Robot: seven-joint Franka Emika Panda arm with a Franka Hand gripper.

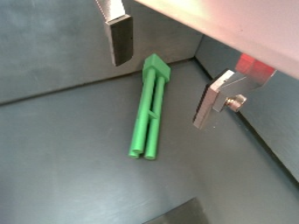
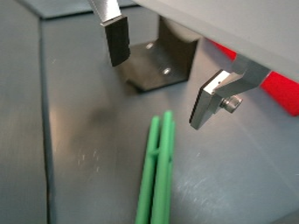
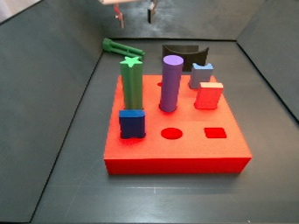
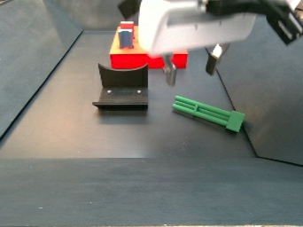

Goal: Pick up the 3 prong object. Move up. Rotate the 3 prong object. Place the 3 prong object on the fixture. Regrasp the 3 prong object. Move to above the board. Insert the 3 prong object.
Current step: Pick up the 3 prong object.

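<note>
Green and three-pronged, the 3 prong object [image 4: 207, 112] lies flat on the grey floor in the right middle of a side view, apart from everything else — its long ribs run the length of the bar in both wrist views [image 1: 149, 109] [image 2: 156, 172]. From the far camera it shows as a small green bar [image 3: 118, 45] in the upper left, against the back wall.

The hand [image 4: 192, 62] hangs above the bar, released, with nothing between its plates. Both wrist views show the two silver fingers [image 1: 117, 38] with dark pads spread wide, the bar lying on the floor between them and untouched. In a side view only the fingertips of the hand [image 3: 132, 13] show at the top edge.

Left of the bar, the fixture [image 4: 120, 86] stands on its base plate in the centre left, well apart from the bar; it also shows past the fingers in a wrist view [image 2: 156, 63].

Farther back sits the board [image 4: 128, 49], red — in a side view it fills the middle [image 3: 177, 149], carrying a star-topped green post [image 3: 131, 83], a purple cylinder [image 3: 172, 82], a blue block [image 3: 132, 123] and a red block [image 3: 208, 94].
</note>
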